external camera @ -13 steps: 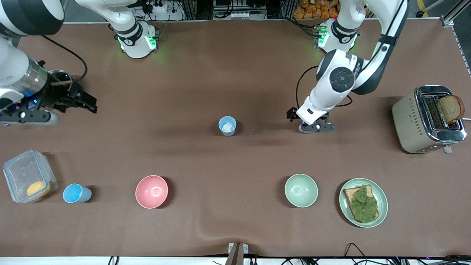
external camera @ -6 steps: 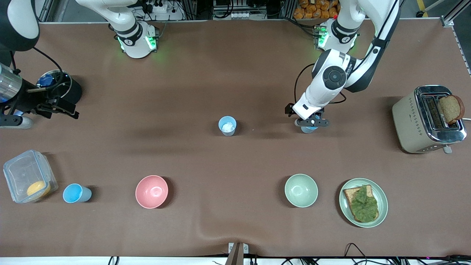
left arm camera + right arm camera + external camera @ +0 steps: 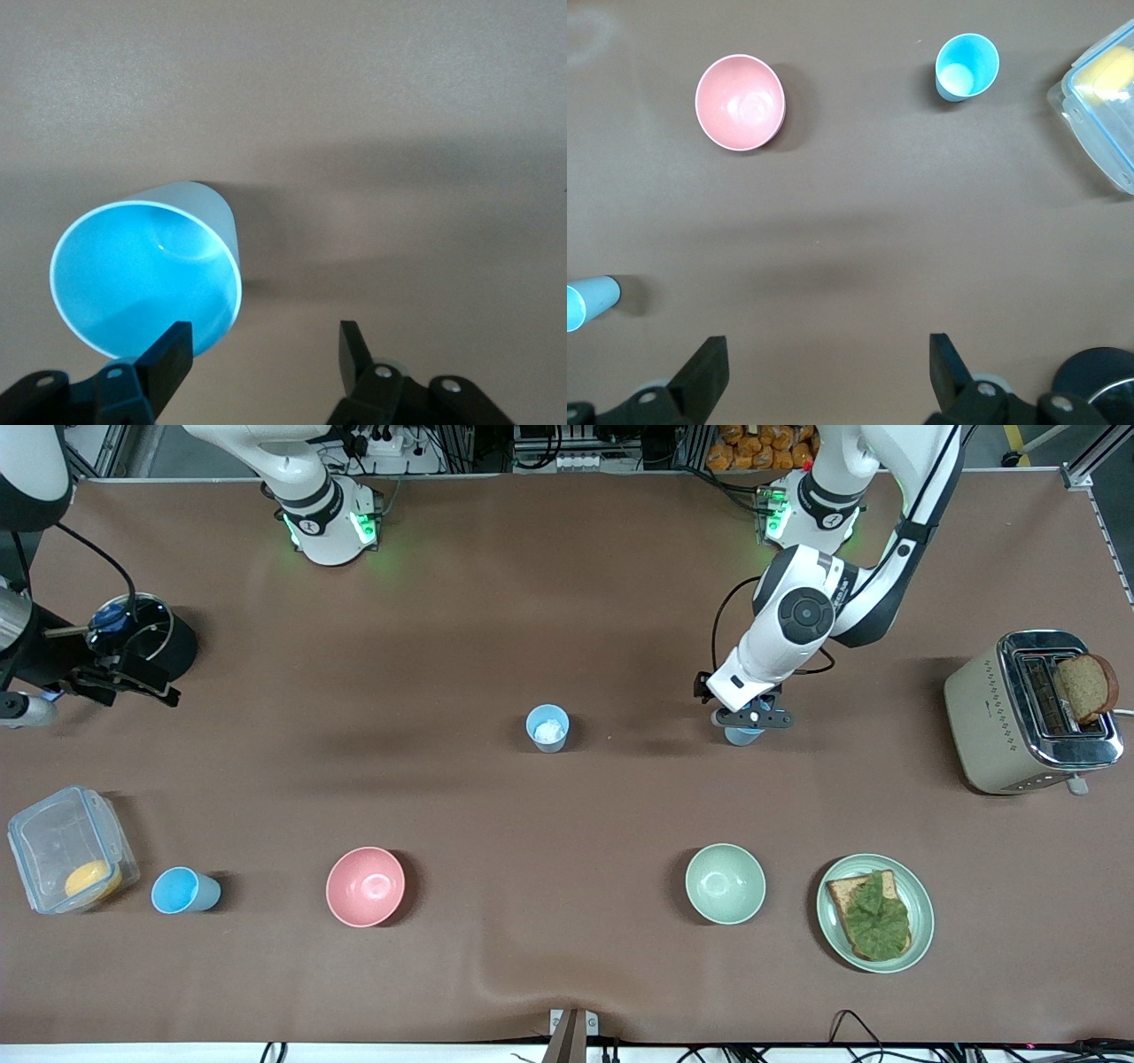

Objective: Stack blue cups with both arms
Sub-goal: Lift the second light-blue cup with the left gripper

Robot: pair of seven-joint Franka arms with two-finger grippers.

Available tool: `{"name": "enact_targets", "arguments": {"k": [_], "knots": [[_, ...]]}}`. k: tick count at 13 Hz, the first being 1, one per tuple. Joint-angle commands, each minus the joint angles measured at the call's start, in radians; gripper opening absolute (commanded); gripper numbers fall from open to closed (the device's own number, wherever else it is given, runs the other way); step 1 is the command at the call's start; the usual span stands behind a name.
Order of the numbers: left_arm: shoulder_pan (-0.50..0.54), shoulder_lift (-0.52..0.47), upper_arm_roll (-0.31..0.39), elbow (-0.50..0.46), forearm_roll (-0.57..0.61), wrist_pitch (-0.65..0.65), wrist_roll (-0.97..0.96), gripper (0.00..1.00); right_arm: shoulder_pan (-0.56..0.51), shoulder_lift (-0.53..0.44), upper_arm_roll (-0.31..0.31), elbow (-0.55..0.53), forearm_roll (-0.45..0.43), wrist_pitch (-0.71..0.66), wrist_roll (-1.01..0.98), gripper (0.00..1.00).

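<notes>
Three blue cups stand on the brown table. One with a whitish patch inside [image 3: 547, 729] is mid-table and shows at the edge of the right wrist view [image 3: 589, 301]. A second [image 3: 183, 891] stands near the front camera beside a plastic box, also in the right wrist view [image 3: 967, 66]. The third [image 3: 742, 736] is under my left gripper [image 3: 749, 719]. In the left wrist view this cup [image 3: 146, 274] lies mostly outside the open left gripper [image 3: 261, 354], with one finger [image 3: 168, 354] over its rim. My right gripper [image 3: 142, 684] is open and empty above the right arm's end of the table [image 3: 826, 363].
A pink bowl [image 3: 365, 886] and a pale green bowl [image 3: 725, 883] stand near the front camera. A plate with toast [image 3: 874, 912] and a toaster [image 3: 1032, 713] are at the left arm's end. A lidded box [image 3: 66, 849] and a black pot [image 3: 151, 638] are at the right arm's end.
My right gripper has drawn back toward the right arm's end of the table. My left gripper has shifted slightly toward the robots' bases, so the third cup now shows beneath it.
</notes>
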Motion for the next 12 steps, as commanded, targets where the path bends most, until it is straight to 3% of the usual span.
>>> {"name": "enact_targets", "arguments": {"k": [1, 2, 6, 9, 12], "knots": [[0.021, 0.008, 0.003, -0.007, 0.044, 0.021, 0.035, 0.66, -0.03, -0.01, 0.014, 0.017, -0.03, -0.038, -0.01, 1.0], [0.033, 0.008, 0.004, -0.007, 0.045, 0.021, 0.064, 0.61, -0.033, -0.01, 0.014, 0.023, -0.055, -0.04, -0.01, 1.0], [0.041, 0.008, 0.037, -0.004, 0.045, 0.021, 0.139, 0.6, -0.038, -0.017, 0.014, 0.019, -0.103, -0.064, -0.012, 1.0], [0.038, 0.009, 0.037, -0.003, 0.045, 0.021, 0.139, 0.22, -0.03, -0.02, 0.015, 0.022, -0.109, -0.064, -0.009, 1.0], [0.032, 0.016, 0.037, 0.002, 0.045, 0.021, 0.141, 0.05, -0.021, -0.015, 0.017, 0.026, -0.109, -0.075, -0.007, 1.0]]}}
